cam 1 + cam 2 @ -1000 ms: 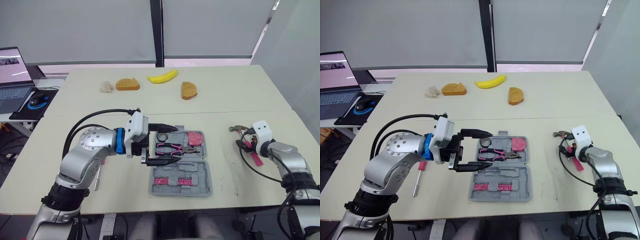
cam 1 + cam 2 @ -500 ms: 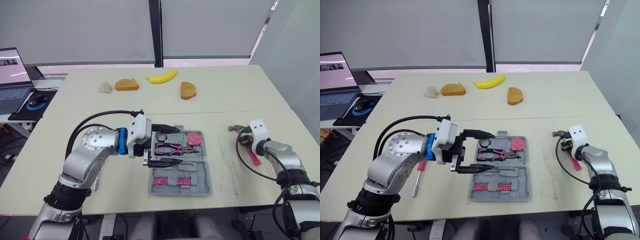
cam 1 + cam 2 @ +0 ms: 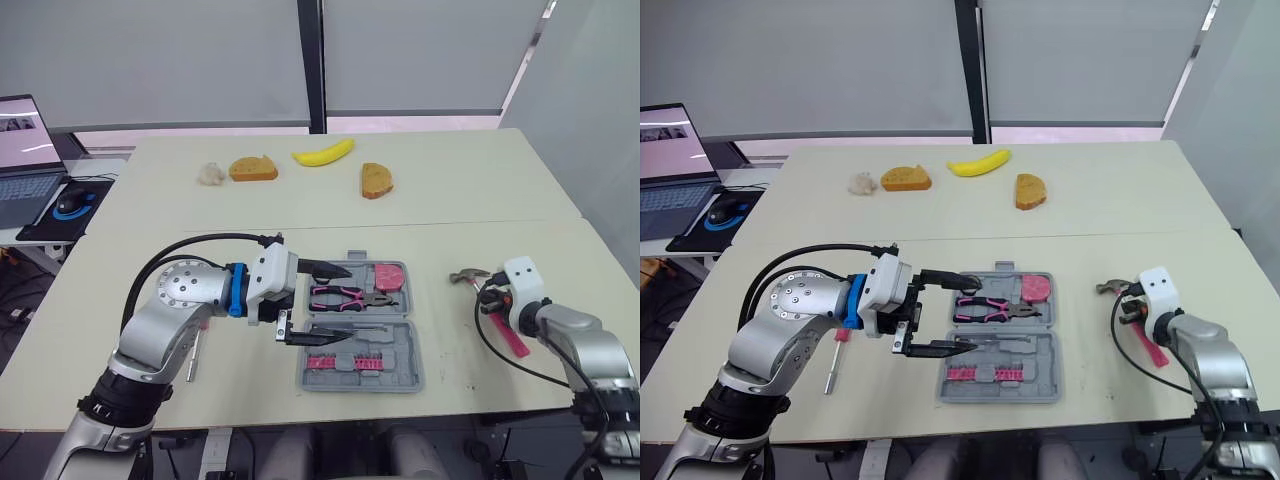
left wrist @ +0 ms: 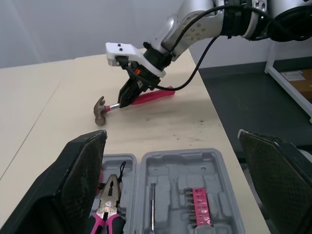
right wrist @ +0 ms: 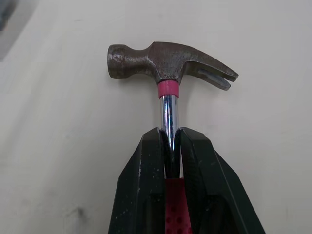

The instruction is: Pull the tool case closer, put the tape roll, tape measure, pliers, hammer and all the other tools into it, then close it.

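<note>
**A:** What lies nearest the table's front edge?

**B:** The tool case [image 3: 413,335], lying open at the middle of that edge. The pliers [image 3: 345,297] and a pink tape measure [image 3: 391,274] are in its far half. A screwdriver [image 3: 832,368] lies outside it, toward the near left corner.

**A:** And the left gripper [image 3: 349,302]?

**B:** It hovers over the case's left side, jaws spread wide and holding nothing.

**A:** Where's the hammer [image 5: 169,97]?

**B:** Toward the right edge, well apart from the case. The right gripper [image 5: 170,146] is clamped on its steel shaft just below the head. The head points toward the far side and the case, and the pink handle trails toward the near right corner.

**A:** So what's next?

**B:** Probably the right arm carries it left to the case, turning the shaft to lie along the case's long side. A banana [image 3: 324,153] sits untouched at the far edge.
</note>
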Tool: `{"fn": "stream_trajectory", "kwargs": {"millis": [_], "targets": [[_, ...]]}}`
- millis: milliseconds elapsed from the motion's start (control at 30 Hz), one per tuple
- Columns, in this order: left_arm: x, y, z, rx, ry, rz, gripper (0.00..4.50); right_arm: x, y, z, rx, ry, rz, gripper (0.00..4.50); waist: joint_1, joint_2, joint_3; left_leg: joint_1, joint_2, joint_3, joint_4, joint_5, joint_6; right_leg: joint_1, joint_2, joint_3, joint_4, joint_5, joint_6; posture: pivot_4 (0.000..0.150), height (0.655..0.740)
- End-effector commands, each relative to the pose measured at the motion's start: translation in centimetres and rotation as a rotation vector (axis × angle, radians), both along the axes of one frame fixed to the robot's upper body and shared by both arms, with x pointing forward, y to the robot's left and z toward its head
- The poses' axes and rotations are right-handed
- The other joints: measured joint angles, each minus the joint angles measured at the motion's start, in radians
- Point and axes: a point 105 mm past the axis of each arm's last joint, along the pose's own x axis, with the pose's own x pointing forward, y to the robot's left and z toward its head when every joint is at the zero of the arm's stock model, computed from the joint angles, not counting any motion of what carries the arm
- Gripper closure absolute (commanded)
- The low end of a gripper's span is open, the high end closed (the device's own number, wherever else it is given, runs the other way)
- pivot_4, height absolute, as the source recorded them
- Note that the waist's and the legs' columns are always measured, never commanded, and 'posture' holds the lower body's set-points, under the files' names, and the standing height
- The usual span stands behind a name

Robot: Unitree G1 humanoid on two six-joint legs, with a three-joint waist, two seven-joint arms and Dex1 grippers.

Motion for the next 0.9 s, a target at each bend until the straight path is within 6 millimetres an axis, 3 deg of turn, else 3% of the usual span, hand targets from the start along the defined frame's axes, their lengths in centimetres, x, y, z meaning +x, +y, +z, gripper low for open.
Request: {"fn": "stream_trajectory", "kwargs": {"millis": [33, 233, 633, 900], "targets": [[-1.2, 0.3, -0.4, 0.047, -0.059, -0.054, 0.0, -1.2, 2.3, 1.6, -0.002, -0.062, 0.023, 4.27, 0.0, 0.0, 0.0, 0.0, 0.0, 0.0, -0.001, 0.0, 0.0, 0.0, 0.0, 0.0, 0.0, 0.0, 0.0, 0.15, 0.74], [-1.8, 0.4, -0.9, 0.046, -0.06, -0.055, 0.0, -2.4, 4.0, 0.6, 0.038, -0.049, -0.038, 4.27, 0.003, 0.001, 0.0, 0.0, 0.0, -0.001, -0.001, 0.0, 0.0, -0.001, 0.0, 0.0, 0.0, 0.0, 0.0, 0.15, 0.74], [-1.9, 0.8, -1.4, 0.053, -0.059, -0.05, 0.0, -1.9, 5.2, -1.0, 0.111, -0.021, -0.118, 4.27, 0.002, 0.001, 0.0, 0.001, 0.0, -0.002, -0.002, 0.0, 0.0, -0.003, 0.0, -0.001, 0.0, 0.0, 0.0, 0.15, 0.74], [-1.5, 0.8, -1.4, 0.053, -0.067, -0.041, 0.0, -1.6, 5.9, -0.9, 0.161, -0.012, -0.168, 4.27, 0.0, 0.001, 0.0, 0.001, 0.0, -0.002, -0.002, 0.0, 0.0, -0.003, 0.0, -0.001, 0.0, 0.0, 0.0, 0.15, 0.74]]}}
